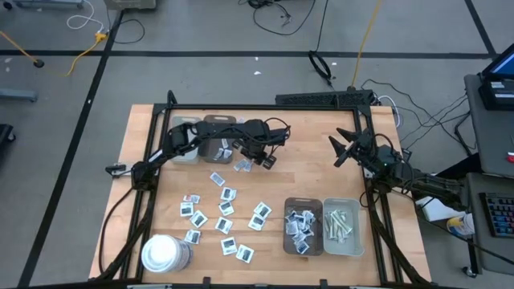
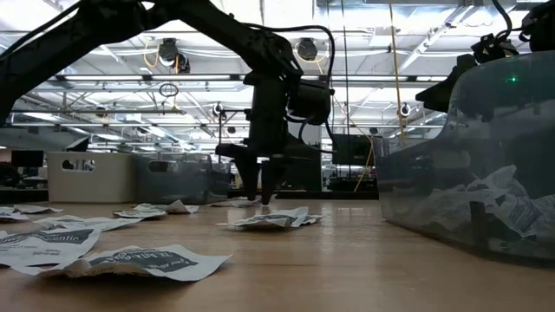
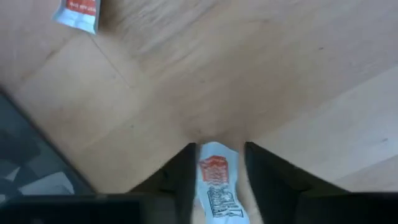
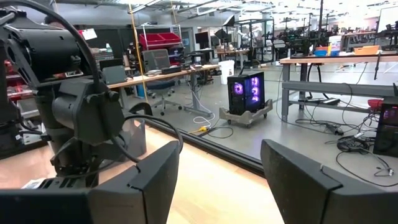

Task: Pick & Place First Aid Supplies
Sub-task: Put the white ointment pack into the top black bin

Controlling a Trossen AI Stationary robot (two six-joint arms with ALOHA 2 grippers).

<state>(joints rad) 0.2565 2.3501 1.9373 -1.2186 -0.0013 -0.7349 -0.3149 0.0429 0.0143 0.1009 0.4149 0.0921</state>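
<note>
Packets [image 1: 300,225] in brown tray [image 1: 287,227], strips [image 1: 338,224] in grey tray [image 1: 358,229]

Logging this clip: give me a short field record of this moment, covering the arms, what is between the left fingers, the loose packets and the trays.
left gripper: low over the table's far middle, fingers either side of a packet with red print; grip not confirmed
right gripper: open, raised at the right side, waiting
loose packets: scattered on the table, left of centre
near-right trays: one holds packets, the other pale strips
white cylinder: near-left corner
</note>
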